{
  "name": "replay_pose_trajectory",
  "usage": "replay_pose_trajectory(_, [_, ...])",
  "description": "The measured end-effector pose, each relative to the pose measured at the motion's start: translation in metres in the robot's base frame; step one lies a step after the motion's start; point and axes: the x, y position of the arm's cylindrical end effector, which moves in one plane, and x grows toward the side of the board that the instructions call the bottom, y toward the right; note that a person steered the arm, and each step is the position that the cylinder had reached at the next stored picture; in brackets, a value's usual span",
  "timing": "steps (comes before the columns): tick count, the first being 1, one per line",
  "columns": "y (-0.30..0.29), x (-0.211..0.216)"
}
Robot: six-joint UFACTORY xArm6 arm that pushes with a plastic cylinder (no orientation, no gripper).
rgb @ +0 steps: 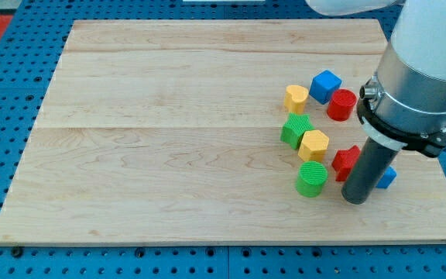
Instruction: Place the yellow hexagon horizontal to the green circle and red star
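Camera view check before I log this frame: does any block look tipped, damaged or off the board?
Nothing stands out. All blocks sit flat on the wooden board. My tip partly hides the red star and a blue block, beside the green circle.

Left of the yellow hexagon (pixel 313 145): open board. Crowded elsewhere — green cube (pixel 296 129) above-left, green circle (pixel 311 179) below, red star (pixel 347 161) right.

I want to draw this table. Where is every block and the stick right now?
my tip: right of green circle, touching nothing visible
green circle: flat, lowest
yellow hexagon: against green cube
green cube: flat
red star: partly hidden
yellow heart: alone
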Motion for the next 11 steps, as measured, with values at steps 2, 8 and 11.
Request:
replay_pose_trajectory(2, [0.004, 0.003])
replay_pose_trajectory(8, [-0.009, -0.075])
replay_pose_trajectory(11, [-0.006, -0.095])
